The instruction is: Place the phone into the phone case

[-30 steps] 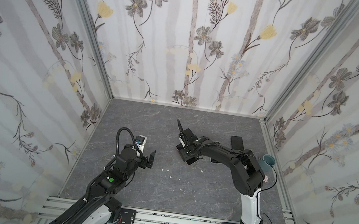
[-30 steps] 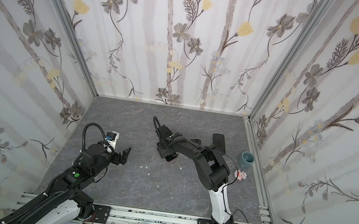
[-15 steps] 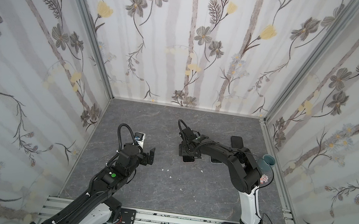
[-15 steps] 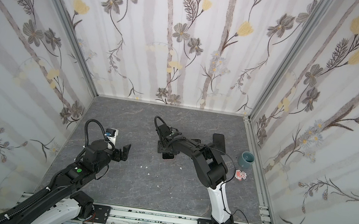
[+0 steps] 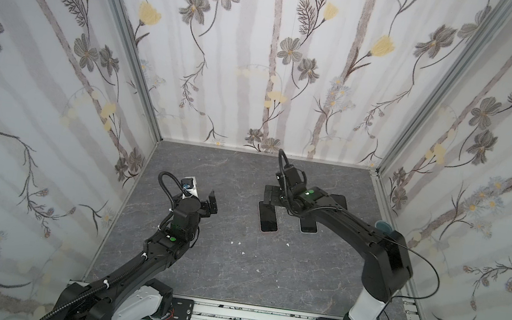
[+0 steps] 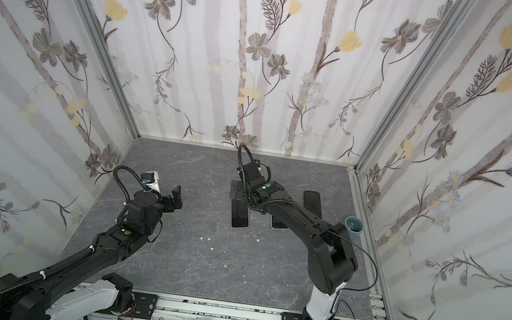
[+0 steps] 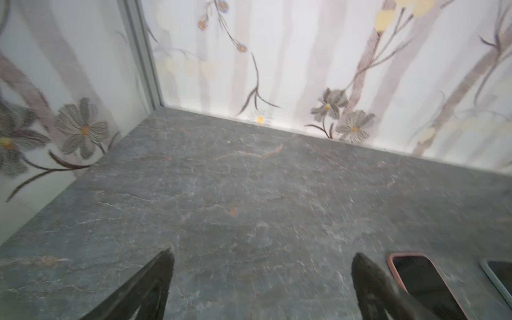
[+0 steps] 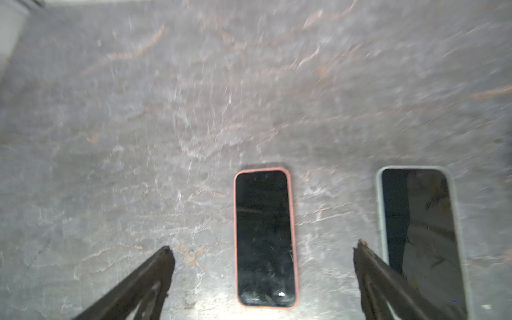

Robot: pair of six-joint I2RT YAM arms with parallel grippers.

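While my right gripper (image 8: 263, 246) hangs spread above the phone (image 8: 264, 221), which lies flat on the table (image 8: 138, 138) and looks seated in its pink case (image 8: 261, 169), I'd lift straight up, nudging nothing. My left gripper (image 7: 263, 254) hovers spread, well apart.

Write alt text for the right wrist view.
A black-screened phone with a salmon-pink rim lies flat on the grey marbled table, seen between the spread fingers of the open right tool. A second phone with a pale rim lies parallel beside it, partly behind one finger. The picture is motion-blurred.
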